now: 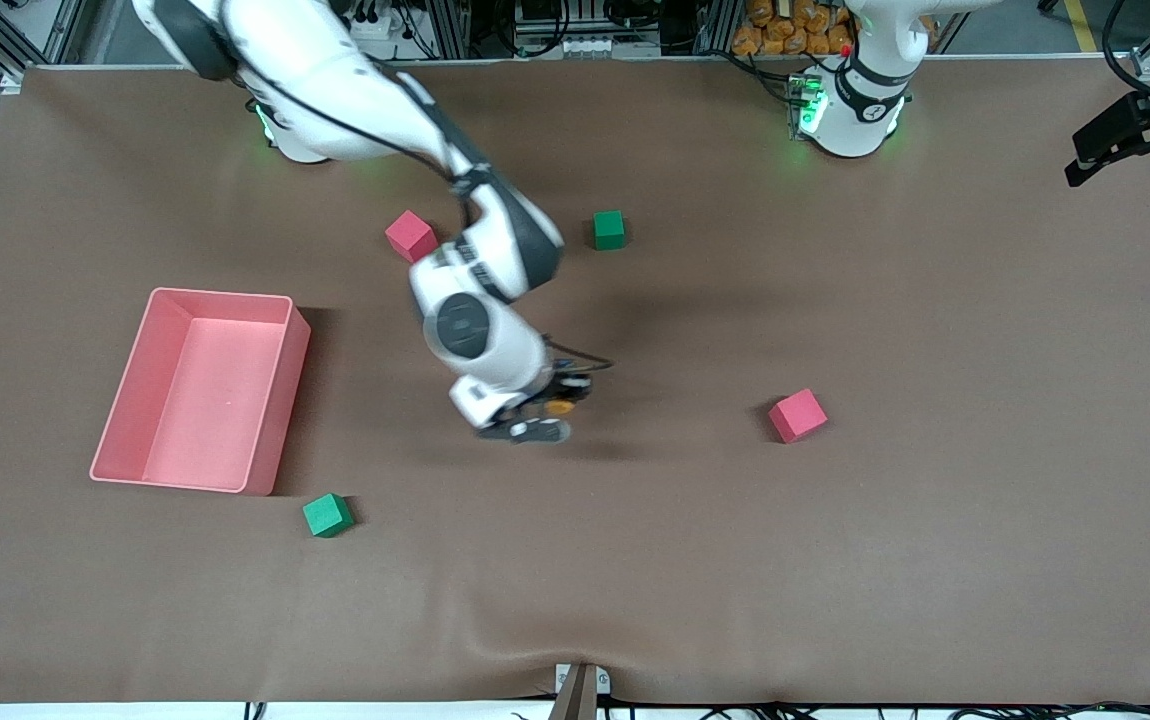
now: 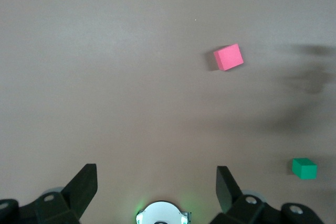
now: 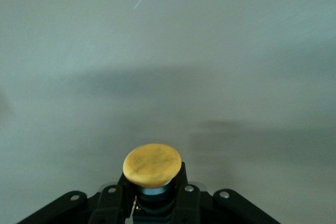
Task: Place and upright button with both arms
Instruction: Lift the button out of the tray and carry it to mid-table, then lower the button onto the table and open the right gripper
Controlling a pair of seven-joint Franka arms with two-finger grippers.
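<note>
The button (image 3: 152, 163) has a round orange cap on a dark body with a bluish ring. My right gripper (image 3: 152, 193) is shut on that body, and the cap sticks out past the fingertips. In the front view the right gripper (image 1: 543, 412) hangs low over the middle of the table, with the button's orange cap (image 1: 561, 406) showing at its tip. The left gripper (image 2: 156, 178) is open and holds nothing. It sits high above the table. The left arm (image 1: 865, 70) rises out of the front view, but its gripper shows near the top right corner.
A pink bin (image 1: 280, 400) stands toward the right arm's end. One red cube (image 1: 410, 236) and one green cube (image 1: 609, 229) lie nearer the bases. Another red cube (image 1: 797, 415) and another green cube (image 1: 327, 515) lie nearer the front camera. The left wrist view shows a red cube (image 2: 228, 56) and a green cube (image 2: 304, 168).
</note>
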